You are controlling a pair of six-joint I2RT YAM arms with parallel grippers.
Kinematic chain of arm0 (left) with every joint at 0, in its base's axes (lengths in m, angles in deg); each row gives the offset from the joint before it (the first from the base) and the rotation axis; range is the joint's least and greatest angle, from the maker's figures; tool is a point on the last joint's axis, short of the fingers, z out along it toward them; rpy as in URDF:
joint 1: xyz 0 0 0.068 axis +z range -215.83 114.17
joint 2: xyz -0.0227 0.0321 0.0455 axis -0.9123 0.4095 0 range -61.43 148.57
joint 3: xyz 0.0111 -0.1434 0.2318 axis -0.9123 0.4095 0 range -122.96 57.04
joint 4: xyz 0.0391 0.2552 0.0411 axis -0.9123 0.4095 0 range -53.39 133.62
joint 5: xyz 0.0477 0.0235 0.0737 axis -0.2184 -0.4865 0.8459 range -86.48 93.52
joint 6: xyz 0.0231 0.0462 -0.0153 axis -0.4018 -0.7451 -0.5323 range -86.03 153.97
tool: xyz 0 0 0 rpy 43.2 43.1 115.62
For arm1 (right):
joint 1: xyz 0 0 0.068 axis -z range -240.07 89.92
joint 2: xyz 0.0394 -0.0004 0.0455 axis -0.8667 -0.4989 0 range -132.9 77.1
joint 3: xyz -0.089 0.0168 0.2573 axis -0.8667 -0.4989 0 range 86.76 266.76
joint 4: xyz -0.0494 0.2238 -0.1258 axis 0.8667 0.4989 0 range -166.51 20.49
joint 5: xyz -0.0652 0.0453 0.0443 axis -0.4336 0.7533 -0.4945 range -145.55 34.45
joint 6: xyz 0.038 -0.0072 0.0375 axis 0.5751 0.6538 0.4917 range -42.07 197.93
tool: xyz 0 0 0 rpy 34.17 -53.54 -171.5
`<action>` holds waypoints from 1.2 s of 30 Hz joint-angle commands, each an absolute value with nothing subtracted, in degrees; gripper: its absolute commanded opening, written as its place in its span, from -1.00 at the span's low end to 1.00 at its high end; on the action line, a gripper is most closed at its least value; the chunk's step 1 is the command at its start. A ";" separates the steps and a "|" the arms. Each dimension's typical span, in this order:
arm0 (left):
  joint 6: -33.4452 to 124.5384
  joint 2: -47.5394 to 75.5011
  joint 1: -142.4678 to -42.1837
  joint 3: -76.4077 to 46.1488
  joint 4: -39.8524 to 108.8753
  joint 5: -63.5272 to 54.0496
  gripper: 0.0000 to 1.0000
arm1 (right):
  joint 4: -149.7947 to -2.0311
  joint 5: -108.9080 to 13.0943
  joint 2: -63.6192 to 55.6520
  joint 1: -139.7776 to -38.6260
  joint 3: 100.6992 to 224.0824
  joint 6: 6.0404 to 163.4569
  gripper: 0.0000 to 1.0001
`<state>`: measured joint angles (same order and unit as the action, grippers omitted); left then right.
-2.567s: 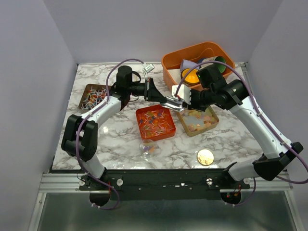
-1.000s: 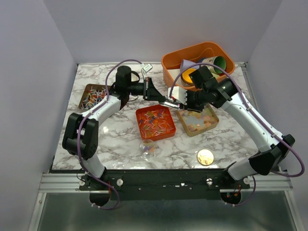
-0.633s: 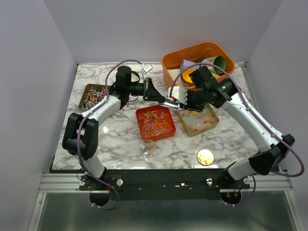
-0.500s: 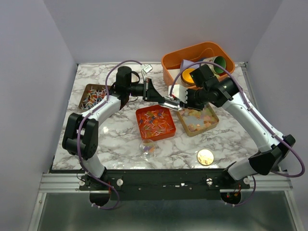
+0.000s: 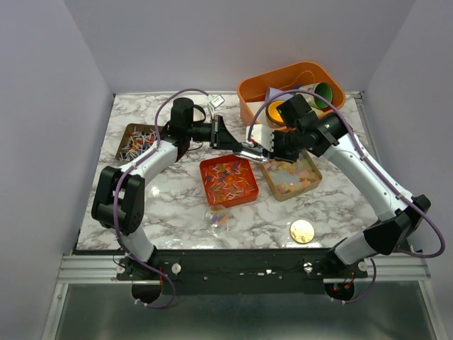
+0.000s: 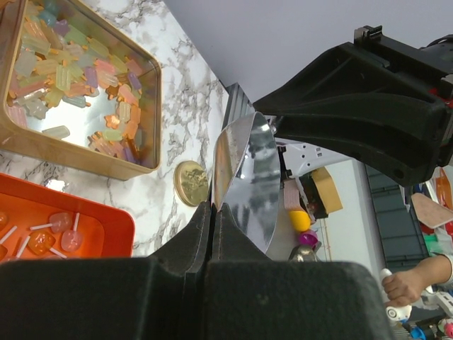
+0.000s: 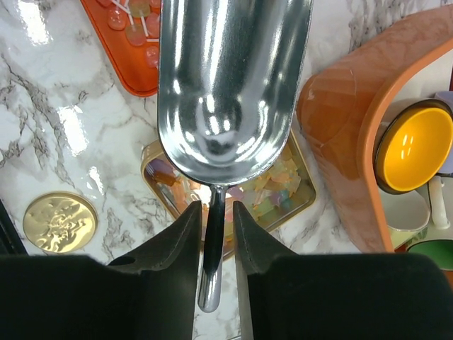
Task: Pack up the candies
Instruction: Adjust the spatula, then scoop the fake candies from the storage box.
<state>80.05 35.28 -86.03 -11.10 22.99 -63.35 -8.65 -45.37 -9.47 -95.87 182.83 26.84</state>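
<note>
R gripper (image 7: 214, 212) is part open around metal scoop's handle; L gripper (image 6: 212, 212) pinches scoop rim. Candies (image 6: 78, 71) sit in gold tray (image 6: 85, 163) under scoop, just near-right of both grippers; more in orange tray (image 6: 99, 230) to its left.

The left gripper (image 6: 212, 210) is pinching the thin rim of a shiny metal scoop (image 6: 252, 177), its two black fingers pressing together on it. Beyond the scoop, a gold tin (image 6: 85, 160) is holding pastel gummies (image 6: 71, 78), an orange tray (image 6: 107, 228) is showing a few lollipops (image 6: 54, 238), and a round gold disc (image 6: 190, 183) is lying on the marble table (image 6: 185, 92) near the tin's corner. The right arm (image 6: 368, 99) is filling the space past the scoop.
</note>
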 commanded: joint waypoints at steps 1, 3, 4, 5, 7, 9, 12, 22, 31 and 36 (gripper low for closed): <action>79.58 34.90 -85.60 -12.92 23.17 -63.10 -1.00 | -7.25 -44.12 -10.53 -95.85 183.61 26.69 -0.39; 79.58 35.17 -85.51 -13.10 23.17 -63.01 -1.00 | -6.99 -44.12 -10.97 -95.85 184.23 26.61 -0.46; 79.58 35.17 -85.51 -13.18 23.17 -63.18 -1.00 | -6.81 -44.21 -11.06 -95.85 184.40 26.52 -0.53; 79.67 35.34 -85.51 -13.27 22.99 -63.10 -1.00 | -6.64 -44.30 -11.23 -95.93 184.40 26.34 -0.59; 79.76 35.52 -85.51 -13.45 22.99 -63.01 -1.00 | -6.11 -44.65 -11.58 -95.85 184.32 25.82 -0.83; 79.67 35.34 -85.25 -13.62 23.43 -62.75 -1.00 | -5.93 -45.35 -11.41 -95.85 184.23 24.77 -0.98; 75.47 33.77 -82.97 -15.29 30.97 -58.45 -0.23 | -7.16 -46.75 -10.53 -95.85 184.14 22.05 -0.99; 70.18 19.89 -66.35 -4.08 60.24 -26.21 0.54 | -4.96 -57.02 -21.94 -97.07 194.85 -2.44 -0.99; 77.55 8.28 -66.35 17.65 54.56 -22.66 0.22 | -16.71 -75.67 -35.74 -100.68 195.93 -26.80 -0.99; 82.57 8.18 -66.35 25.83 48.13 -24.51 -0.59 | -26.58 -84.01 -39.35 -101.12 191.87 -35.44 -0.99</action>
<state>77.56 8.97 -66.32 21.88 54.24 -24.57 -16.63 -72.61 -37.01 -100.41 193.93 -22.40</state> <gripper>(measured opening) 0.408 0.047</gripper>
